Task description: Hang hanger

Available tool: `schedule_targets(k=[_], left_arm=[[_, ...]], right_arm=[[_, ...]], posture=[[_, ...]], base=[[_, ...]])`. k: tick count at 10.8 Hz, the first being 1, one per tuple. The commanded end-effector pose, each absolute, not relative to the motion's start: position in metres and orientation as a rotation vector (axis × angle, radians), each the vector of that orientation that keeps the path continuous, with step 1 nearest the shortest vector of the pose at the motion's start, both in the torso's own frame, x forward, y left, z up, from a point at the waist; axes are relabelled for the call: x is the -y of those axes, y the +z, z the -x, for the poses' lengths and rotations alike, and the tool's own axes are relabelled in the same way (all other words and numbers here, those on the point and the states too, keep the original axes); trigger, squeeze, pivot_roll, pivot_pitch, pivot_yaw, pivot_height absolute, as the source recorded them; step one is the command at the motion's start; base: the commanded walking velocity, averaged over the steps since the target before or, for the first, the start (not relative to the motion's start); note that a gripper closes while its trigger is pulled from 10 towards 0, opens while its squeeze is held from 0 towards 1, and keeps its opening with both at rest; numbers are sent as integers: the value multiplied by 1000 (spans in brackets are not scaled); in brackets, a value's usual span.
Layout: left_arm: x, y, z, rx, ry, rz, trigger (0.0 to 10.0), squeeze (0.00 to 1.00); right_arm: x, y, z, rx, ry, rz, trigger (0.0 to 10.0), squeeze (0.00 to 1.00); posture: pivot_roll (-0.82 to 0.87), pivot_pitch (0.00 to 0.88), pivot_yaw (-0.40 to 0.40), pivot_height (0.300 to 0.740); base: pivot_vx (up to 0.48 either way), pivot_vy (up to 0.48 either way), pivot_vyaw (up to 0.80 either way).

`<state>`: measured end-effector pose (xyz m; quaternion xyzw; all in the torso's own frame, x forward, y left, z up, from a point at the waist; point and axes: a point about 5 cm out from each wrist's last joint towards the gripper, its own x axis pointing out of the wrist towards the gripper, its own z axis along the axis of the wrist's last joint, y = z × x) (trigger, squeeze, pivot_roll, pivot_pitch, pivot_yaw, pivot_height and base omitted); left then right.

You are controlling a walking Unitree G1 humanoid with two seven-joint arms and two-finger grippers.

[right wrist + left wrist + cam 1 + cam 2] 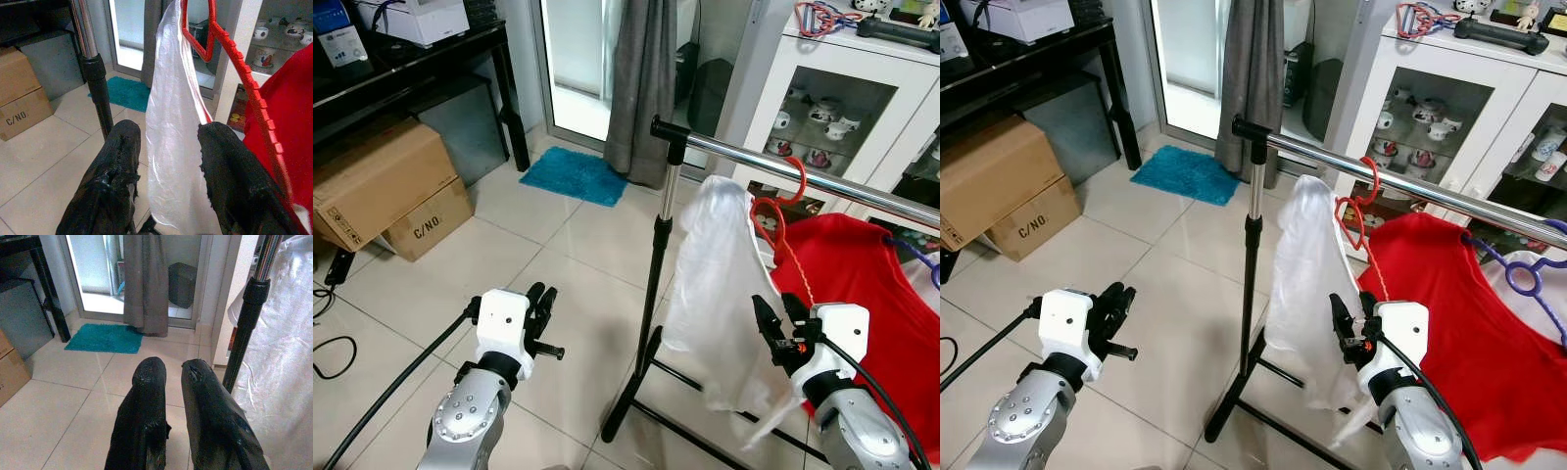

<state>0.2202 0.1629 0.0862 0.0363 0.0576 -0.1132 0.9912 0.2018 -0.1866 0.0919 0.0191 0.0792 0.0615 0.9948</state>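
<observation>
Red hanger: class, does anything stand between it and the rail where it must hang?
Nothing visible does. The red hanger already hooks over the rail, carrying a white garment. The right gripper, jaws open, sits beside the garment.

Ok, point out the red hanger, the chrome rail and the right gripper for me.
red hanger [797, 180]: left eye view, on its hook over the rail.
chrome rail [744, 157]: left eye view, on the bare bar left of the hook.
right gripper [168, 147]: right wrist view, midway between its open fingertips.
</observation>
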Motion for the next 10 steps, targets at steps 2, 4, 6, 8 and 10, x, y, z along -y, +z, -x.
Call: schedule_targets(k=[2, 4, 6, 8, 10], left_arm=[[-176, 125, -247, -169, -137, -84, 10000, 0], [-175, 124, -246, -175, -145, -86, 10000, 0], [-175, 124, -246, -175, -145, -86, 10000, 0], [-175, 124, -246, -175, -145, -86, 10000, 0], [-175, 124, -246, -175, -145, -86, 10000, 0]], right_arm=[[187, 102, -193, -176, -115, -159, 10000, 0], [186, 101, -192, -177, -121, -152, 10000, 0], [186, 101, -192, -177, -121, -152, 10000, 0], [186, 101, -192, -177, -121, -152, 10000, 0], [186, 101, -192, -177, -121, -152, 10000, 0]], posture=[[87, 0, 53, 740], [85, 0, 54, 740], [85, 0, 54, 740], [85, 0, 54, 740], [85, 0, 54, 740]], base=[[0, 0, 0], [0, 0, 0], [0, 0, 0], [0, 0, 0], [0, 0, 0]])
